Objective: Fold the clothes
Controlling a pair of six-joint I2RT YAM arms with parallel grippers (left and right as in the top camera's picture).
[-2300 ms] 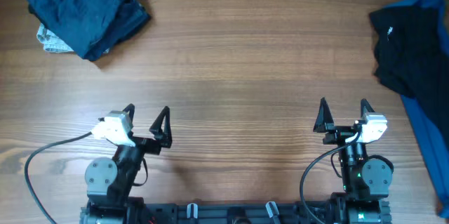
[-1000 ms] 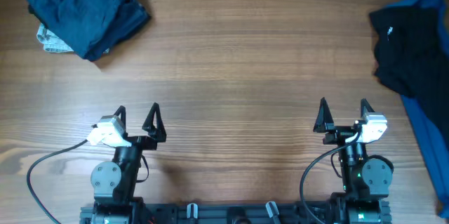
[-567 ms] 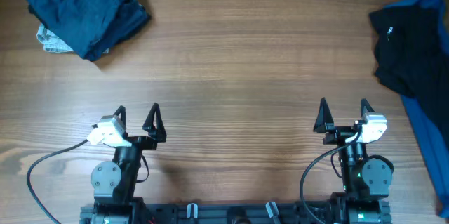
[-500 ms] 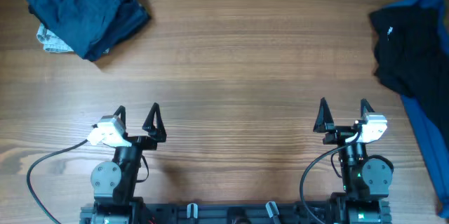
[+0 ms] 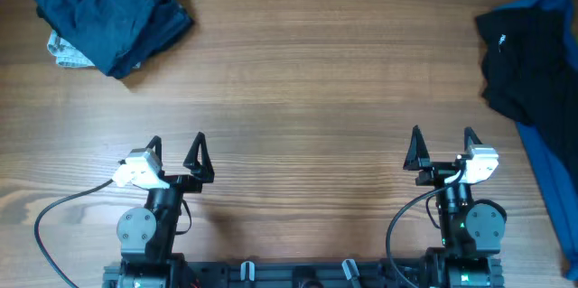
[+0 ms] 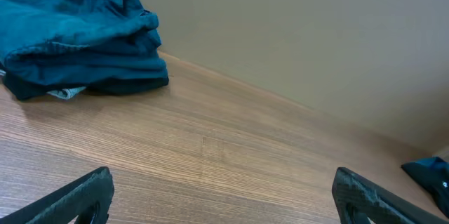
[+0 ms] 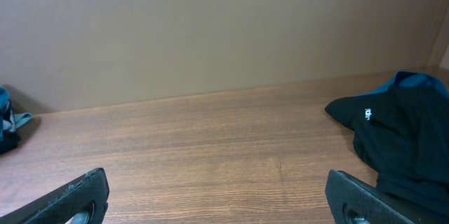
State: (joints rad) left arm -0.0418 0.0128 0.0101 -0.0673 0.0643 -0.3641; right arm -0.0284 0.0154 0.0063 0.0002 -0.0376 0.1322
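A stack of folded dark navy clothes (image 5: pixel 108 13) lies at the table's far left corner, with a pale grey-blue piece (image 5: pixel 65 51) under it; it also shows in the left wrist view (image 6: pixel 77 38). A crumpled black garment (image 5: pixel 524 62) lies on a brighter blue one (image 5: pixel 553 171) at the far right; both show in the right wrist view (image 7: pixel 400 133). My left gripper (image 5: pixel 174 151) is open and empty near the front left. My right gripper (image 5: pixel 441 143) is open and empty near the front right. The left one is far from the clothes; the right one is near the black and blue ones.
The wooden table (image 5: pixel 307 98) spans the view. A black cable (image 5: pixel 63 199) loops beside the left arm's base and another (image 5: pixel 397 225) beside the right arm's base. A plain beige wall (image 7: pixel 210 34) stands behind the table.
My left gripper has shifted a little to the left and straightened since the earliest frame, then held still. The right arm and the clothes have not moved.
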